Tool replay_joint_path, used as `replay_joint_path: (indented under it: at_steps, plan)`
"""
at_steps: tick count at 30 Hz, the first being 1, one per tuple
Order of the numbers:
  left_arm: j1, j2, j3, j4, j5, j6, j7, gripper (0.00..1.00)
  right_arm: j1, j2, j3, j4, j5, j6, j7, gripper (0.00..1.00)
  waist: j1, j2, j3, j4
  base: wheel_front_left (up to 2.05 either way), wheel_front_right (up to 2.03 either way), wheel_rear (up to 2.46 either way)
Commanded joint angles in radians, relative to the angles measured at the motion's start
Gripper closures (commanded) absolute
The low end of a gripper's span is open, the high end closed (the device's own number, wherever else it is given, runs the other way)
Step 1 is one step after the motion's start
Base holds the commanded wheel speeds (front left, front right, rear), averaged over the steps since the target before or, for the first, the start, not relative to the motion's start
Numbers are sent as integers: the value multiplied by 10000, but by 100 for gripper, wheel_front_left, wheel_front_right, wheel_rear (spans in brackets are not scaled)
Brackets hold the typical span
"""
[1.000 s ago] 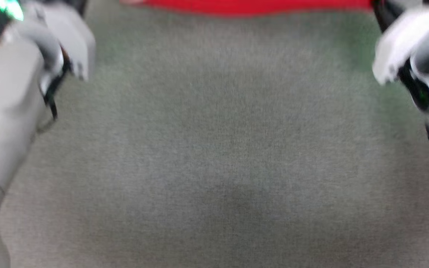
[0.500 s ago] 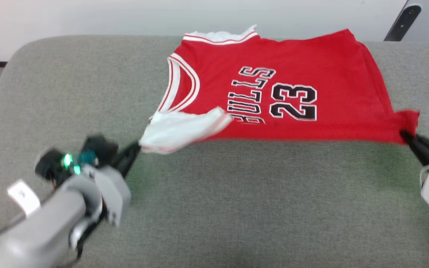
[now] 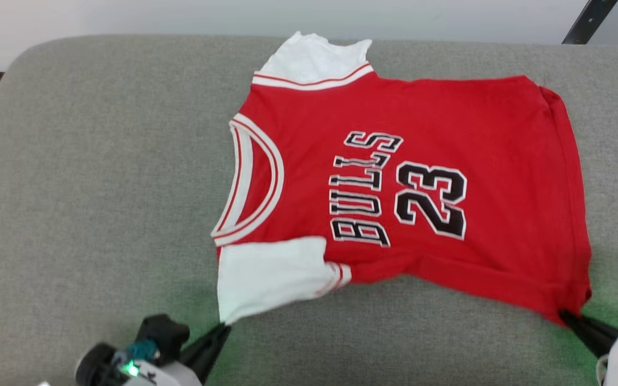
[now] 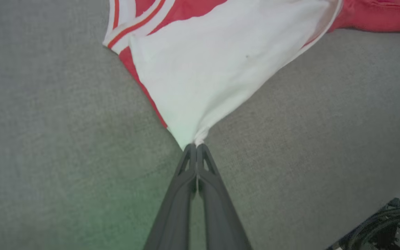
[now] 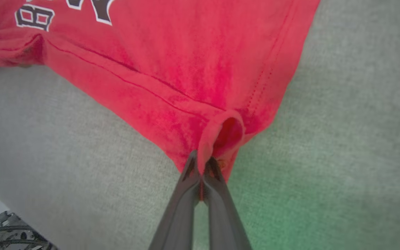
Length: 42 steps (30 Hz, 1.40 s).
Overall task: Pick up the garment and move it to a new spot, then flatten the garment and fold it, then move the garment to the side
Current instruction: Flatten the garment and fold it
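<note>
Nearest the robot, the left gripper (image 3: 225, 328) has its jaws pressed together on the tip of the near white sleeve (image 3: 271, 276). The right gripper (image 3: 565, 315) pinches the near red hem corner (image 5: 221, 132), a small loop of cloth bunched between its closed jaws. From those two held points the garment (image 3: 421, 187) spreads away over the grey cushion (image 3: 100, 187), front up with its black-and-white lettering (image 3: 400, 190) running sideways and its neckline towards the robot's left. Its other white sleeve (image 3: 311, 56) lies near the cushion's far edge, below a pale wall (image 3: 126, 16).
</note>
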Motion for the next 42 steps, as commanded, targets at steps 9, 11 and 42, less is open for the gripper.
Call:
replay_joint_path:
  at_steps: [9, 11, 42]
  plan:
    - [785, 667, 270, -1002, -502, 740, -136, 100, 1311, 516, -1293, -1040, -69, -11, 979, 100, 0, 0, 165, -88, 0, 0, 0]
    - [502, 992, 312, -1334, -348, 837, 81, 100, 1215, 570, -1541, -1187, -161, -11, 1184, 100, 0, 0, 185, -102, 0, 0, 0]
    - [-5531, -433, 696, 3099, -753, -2872, 6230, 100, -5425, 1021, 382, 2126, -1851, -12, 4001, 100, 0, 0, 1840, -847, 0, 0, 0]
